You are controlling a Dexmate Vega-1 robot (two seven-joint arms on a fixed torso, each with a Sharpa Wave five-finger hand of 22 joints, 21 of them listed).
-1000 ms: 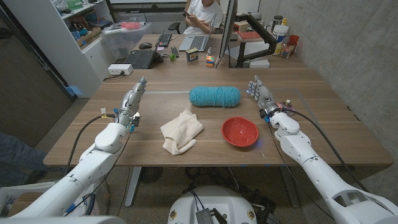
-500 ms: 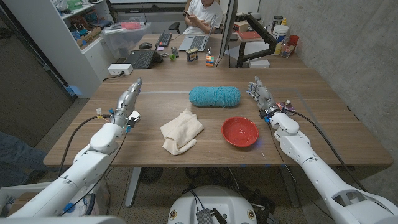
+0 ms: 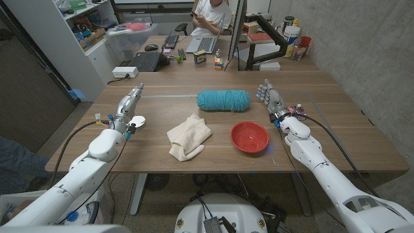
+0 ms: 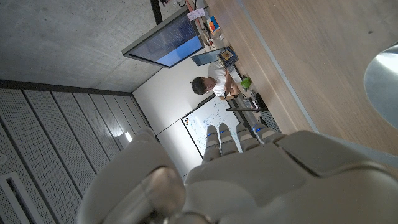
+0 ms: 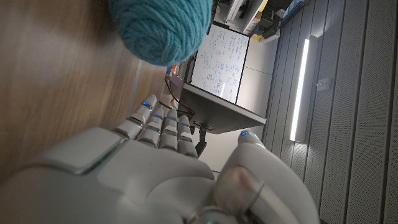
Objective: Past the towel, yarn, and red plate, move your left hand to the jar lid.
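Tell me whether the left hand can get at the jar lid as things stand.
Probably yes. The left hand stands just beside the jar lid, its fingers straight and holding nothing. The towel, yarn and red plate all lie off to its right, so nothing sits between hand and lid.

Jar lid [image 4: 384, 73] cut off by the left wrist picture's edge. Yarn [image 5: 163, 28] cropped in the right wrist picture. Clutter on the far desk [image 3: 194, 48] too small to tell.

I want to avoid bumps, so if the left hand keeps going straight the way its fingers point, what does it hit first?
Probably the black laptop: the left hand points toward that laptop over bare wood, and the jar lid sits beside it.
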